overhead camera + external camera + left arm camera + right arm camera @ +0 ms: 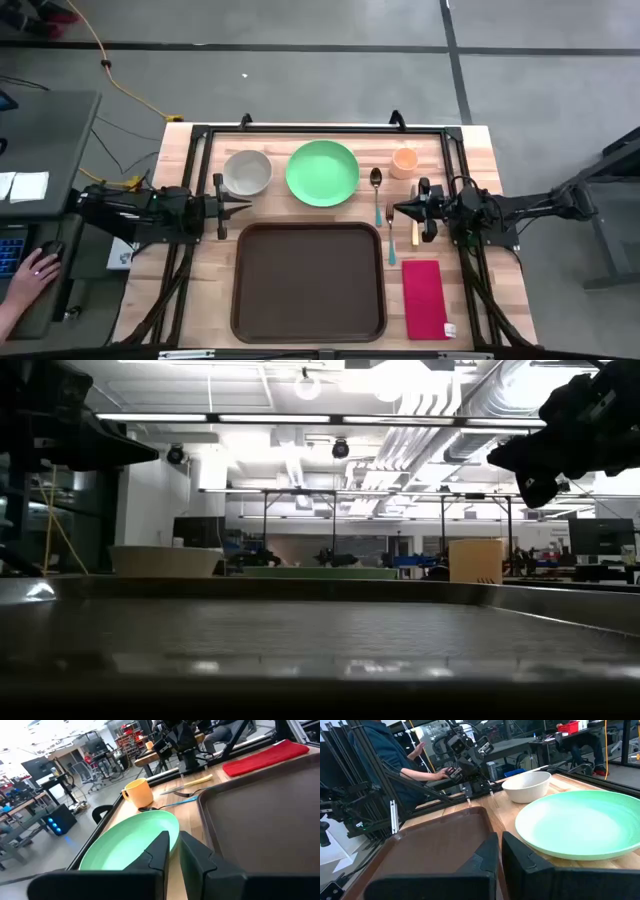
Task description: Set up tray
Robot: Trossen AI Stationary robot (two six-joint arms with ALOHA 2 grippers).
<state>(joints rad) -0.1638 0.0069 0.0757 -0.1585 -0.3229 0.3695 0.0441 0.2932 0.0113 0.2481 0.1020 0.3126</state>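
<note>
The dark brown tray (308, 280) lies flat on the near middle of the table, and its rim (300, 590) fills the low view. Behind it, from left to right, stand a white bowl (247, 172), a green plate (322, 172), a spoon (376, 180) and an orange cup (404, 161). A fork (390, 235), a yellow-handled knife (415, 232) and a red napkin (424, 298) lie right of the tray. My left gripper (245, 206) hovers slightly open near the tray's far left corner, pointing right. My right gripper (398, 209) hovers shut over the fork, pointing left.
A black frame (320, 128) runs along the table's far edge and sides. A person sits left of the table with a hand (35, 268) on a mouse at a desk; the right wrist view shows the person (385, 750) too. A yellow cable (120, 85) lies on the floor.
</note>
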